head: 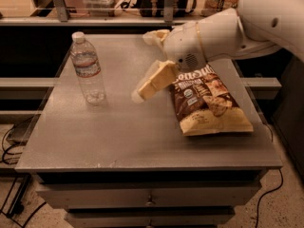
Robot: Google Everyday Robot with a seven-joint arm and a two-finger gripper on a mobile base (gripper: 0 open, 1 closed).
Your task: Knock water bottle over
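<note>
The water bottle [88, 68], clear plastic with a white cap and a pale label band, stands upright on the left part of the grey table [118, 132]. My gripper [142, 90] hangs over the table's middle, to the right of the bottle, with a gap of bare tabletop between them. Its cream fingers [153, 80] point down and to the left toward the bottle's base. The white arm [223, 30] reaches in from the upper right.
A brown and cream snack bag [209, 103] lies flat on the right part of the table, partly under my arm. Shelves with boxes and cables run behind the table. Drawers sit below the front edge. Cables lie on the floor at left.
</note>
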